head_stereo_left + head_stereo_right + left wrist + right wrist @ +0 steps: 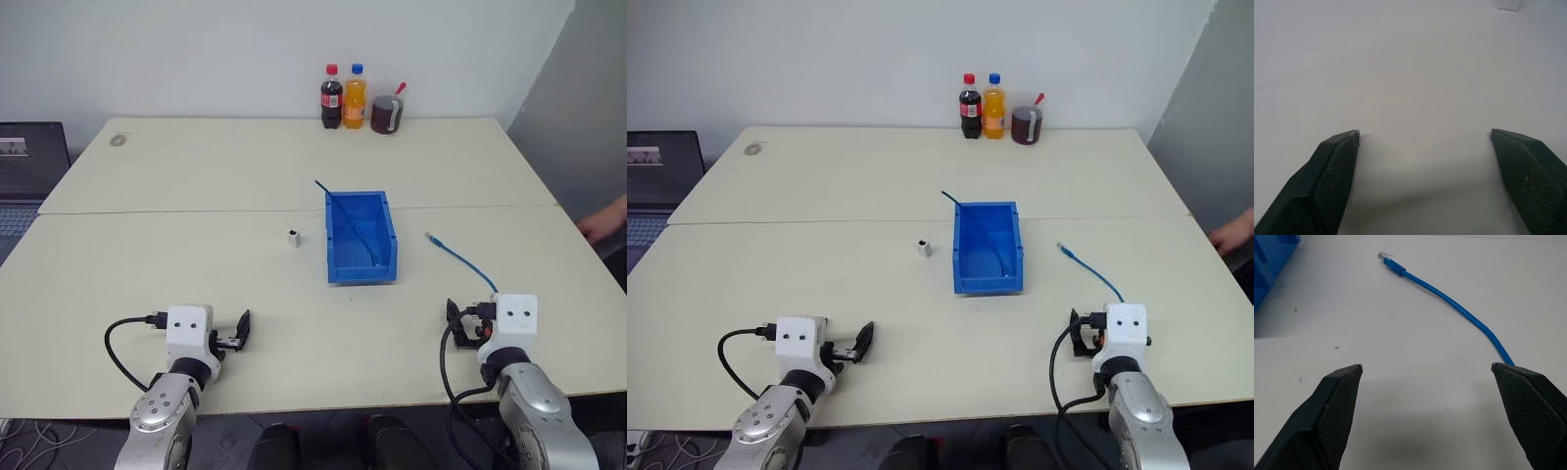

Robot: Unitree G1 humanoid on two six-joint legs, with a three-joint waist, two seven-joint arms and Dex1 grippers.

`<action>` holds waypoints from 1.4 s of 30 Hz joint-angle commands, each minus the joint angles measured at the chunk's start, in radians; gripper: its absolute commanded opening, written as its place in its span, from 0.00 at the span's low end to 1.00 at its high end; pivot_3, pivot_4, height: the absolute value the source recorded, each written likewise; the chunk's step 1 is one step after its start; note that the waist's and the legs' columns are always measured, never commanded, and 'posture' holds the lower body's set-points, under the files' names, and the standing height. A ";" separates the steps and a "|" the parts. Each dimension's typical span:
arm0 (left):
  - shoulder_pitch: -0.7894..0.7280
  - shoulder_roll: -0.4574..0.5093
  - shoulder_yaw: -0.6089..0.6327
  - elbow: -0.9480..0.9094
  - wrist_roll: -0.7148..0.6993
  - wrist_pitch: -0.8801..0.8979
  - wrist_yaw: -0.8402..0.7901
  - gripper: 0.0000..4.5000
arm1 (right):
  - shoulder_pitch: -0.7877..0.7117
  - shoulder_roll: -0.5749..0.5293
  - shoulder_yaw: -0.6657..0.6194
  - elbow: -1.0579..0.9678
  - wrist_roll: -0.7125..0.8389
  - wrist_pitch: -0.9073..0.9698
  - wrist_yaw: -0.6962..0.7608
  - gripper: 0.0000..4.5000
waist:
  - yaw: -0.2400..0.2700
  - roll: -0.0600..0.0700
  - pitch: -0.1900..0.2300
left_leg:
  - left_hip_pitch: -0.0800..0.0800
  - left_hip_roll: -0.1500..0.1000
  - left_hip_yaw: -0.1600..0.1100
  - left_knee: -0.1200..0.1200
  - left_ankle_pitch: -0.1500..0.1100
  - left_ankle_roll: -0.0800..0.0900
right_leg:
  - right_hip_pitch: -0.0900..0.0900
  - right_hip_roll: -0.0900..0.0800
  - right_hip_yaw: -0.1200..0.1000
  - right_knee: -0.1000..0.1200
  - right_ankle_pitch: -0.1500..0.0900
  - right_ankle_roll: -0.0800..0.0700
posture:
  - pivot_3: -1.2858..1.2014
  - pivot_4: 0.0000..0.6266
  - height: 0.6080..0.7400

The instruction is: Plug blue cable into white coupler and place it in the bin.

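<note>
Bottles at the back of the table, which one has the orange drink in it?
The middle one, the orange bottle with a blue cap. The dark cola bottle with a red cap stands on its left; a dark-filled mug on its right.

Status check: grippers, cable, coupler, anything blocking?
Left gripper and right gripper open, empty, low over the table. Blue cable loose ahead of the right; white coupler left of the bin. Nothing blocking.

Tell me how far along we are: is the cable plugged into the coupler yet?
Nothing is done yet. The blue cable lies loose on the table, right of the bin; the white coupler stands apart, left of the bin. The left gripper and right gripper are open and empty. Picking up, plugging and binning all remain.
</note>
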 commanded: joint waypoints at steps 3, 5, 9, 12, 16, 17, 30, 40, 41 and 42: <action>0.002 0.008 -0.003 -0.033 -0.004 -0.012 -0.004 1.00 | -0.007 0.005 -0.019 -0.053 0.010 0.001 -0.012 1.00 | 0.000 0.000 0.001 | 0.000 0.000 0.000 0.000 0.000 0.000 | 0.000 0.000 0.000 0.000 0.000 0.000 | 0.52 0.24 1.00; -0.001 0.006 -0.002 -0.034 -0.012 -0.010 -0.006 1.00 | -0.010 0.004 -0.017 -0.052 0.008 0.001 -0.012 1.00 | 0.000 0.000 0.001 | 0.000 0.000 0.000 0.000 0.000 0.000 | 0.000 0.000 0.000 0.000 0.000 0.000 | 0.52 0.24 1.00; -0.005 0.007 0.006 -0.031 -0.022 -0.011 -0.006 1.00 | -0.012 -0.005 -0.015 -0.051 0.000 0.001 -0.010 1.00 | 0.000 0.000 0.002 | 0.000 0.000 0.000 0.000 0.000 0.000 | 0.000 0.000 0.000 0.000 0.000 0.000 | 0.52 0.24 1.00; -0.007 0.005 0.008 -0.029 -0.032 -0.013 -0.010 1.00 | -0.015 -0.010 -0.015 -0.049 -0.004 0.006 -0.011 1.00 | 0.000 -0.001 0.003 | -0.001 0.000 0.000 0.000 0.000 0.000 | -0.001 0.000 0.000 0.000 0.000 0.000 | 0.52 0.24 1.00; -0.007 0.004 0.007 -0.029 -0.035 -0.014 -0.007 1.00 | -0.020 -0.013 -0.017 -0.051 -0.003 0.010 -0.011 1.00 | 0.000 -0.001 0.004 | -0.002 0.000 0.000 0.000 0.000 0.000 | -0.002 0.000 0.000 0.000 0.000 0.000 | 0.52 0.24 1.00; -0.008 0.004 0.006 -0.029 -0.037 -0.013 -0.006 1.00 | -0.022 -0.014 -0.018 -0.050 -0.002 0.010 -0.011 1.00 | 0.000 -0.001 0.004 | -0.003 0.000 0.000 0.000 0.000 0.000 | -0.003 0.000 0.000 0.000 0.000 0.000 | 0.52 0.24 1.00; -0.249 0.323 0.059 0.007 -0.263 0.072 -0.379 1.00 | -0.053 -0.104 -0.030 -0.058 0.014 0.014 0.053 1.00 | 0.000 -0.003 0.009 | -0.004 0.000 0.001 0.000 0.000 0.000 | -0.005 0.001 -0.001 0.001 0.000 0.000 | 0.52 0.24 1.00; -0.691 0.470 -0.232 0.100 -0.391 0.128 -0.806 1.00 | -0.318 -0.432 -0.145 0.331 0.156 -0.043 0.393 1.00 | 0.000 -0.005 0.013 | -0.005 -0.011 0.007 0.001 0.000 0.000 | -0.004 0.001 -0.001 -0.001 0.005 0.010 | 0.52 0.24 1.00; -0.723 0.460 -0.260 0.123 -0.378 0.112 -0.827 1.00 | -0.351 -0.467 -0.144 0.401 0.169 -0.054 0.437 1.00 | 0.000 -0.005 0.013 | -0.005 -0.012 0.007 0.001 0.000 0.000 | -0.004 0.001 -0.001 -0.001 0.005 0.010 | 0.52 0.24 1.00; -0.755 0.443 -0.289 0.151 -0.362 0.090 -0.844 1.00 | -0.390 -0.500 -0.140 0.482 0.172 -0.081 0.485 1.00 | 0.000 -0.006 0.013 | -0.005 -0.012 0.007 0.001 0.000 0.000 | -0.004 0.000 -0.001 -0.001 0.005 0.011 | 0.52 0.24 1.00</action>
